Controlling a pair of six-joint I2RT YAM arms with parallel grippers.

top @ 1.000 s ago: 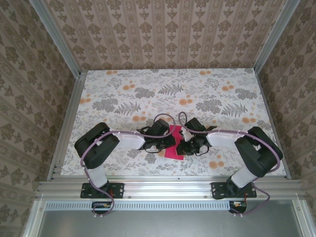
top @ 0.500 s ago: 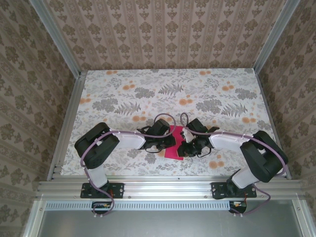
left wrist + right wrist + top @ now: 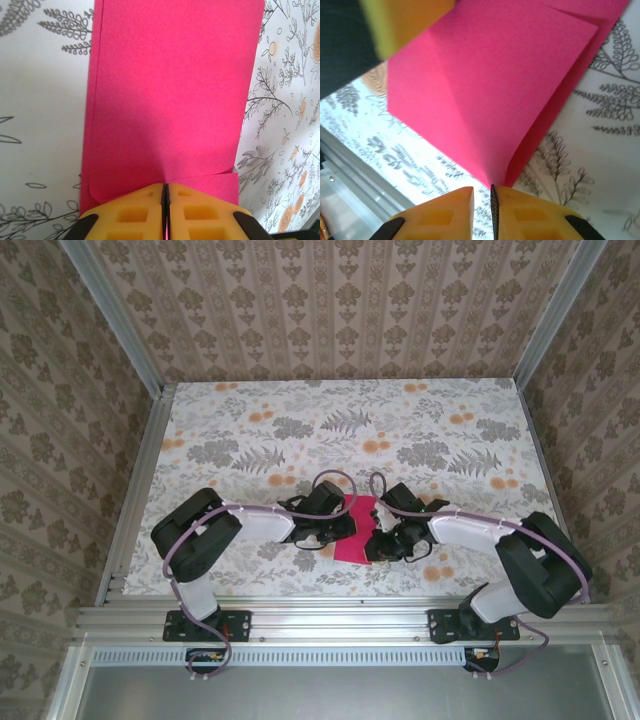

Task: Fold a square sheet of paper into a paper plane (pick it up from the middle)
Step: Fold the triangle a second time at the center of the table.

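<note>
Overhead view was bright, evenly lit; shadows on table (image 3: pixel 300 430) faint, soft. Wrist views were sharp; square sheet of paper (image 3: pixel 170 90) oversaturated, dimmer toward near end. Yellow-black shape (image 3: pixel 370 35) was blurred, out of focus.

Open floral-print tabletop (image 3: pixel 340 410) spans the frame's middle. At lower centre the left gripper (image 3: pixel 343 529), right gripper (image 3: pixel 373 543) and magenta-red paper sheet (image 3: pixel 352 548) between them block passage; wallpapered walls (image 3: pixel 60 390) hem both sides.

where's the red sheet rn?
Top view: the sheet is near the front edge of the table, centre, held between the left gripper and right gripper, both slightly open.
</note>
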